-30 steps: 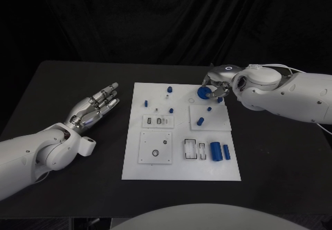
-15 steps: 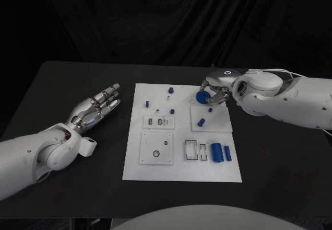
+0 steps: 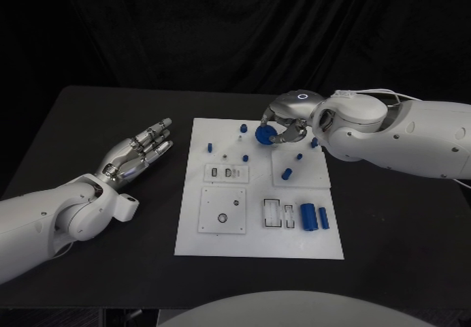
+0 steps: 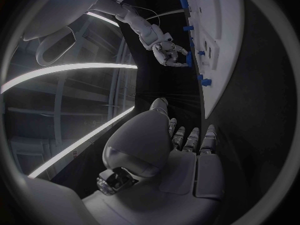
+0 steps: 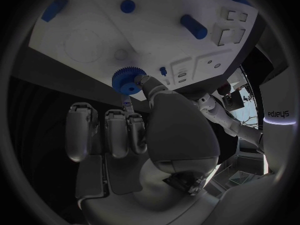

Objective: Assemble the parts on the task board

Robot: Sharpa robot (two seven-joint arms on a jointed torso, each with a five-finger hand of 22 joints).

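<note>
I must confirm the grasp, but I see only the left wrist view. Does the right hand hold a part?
Observer: Yes, the right wrist view shows the right hand pinching a blue gear, toothed at its rim.
Operator: Where is it over the board?
Observer: Head view: above the far part of the task board.
Operator: Any parts waiting?
Observer: Two blue cylinders lie side by side at the near right.
</note>
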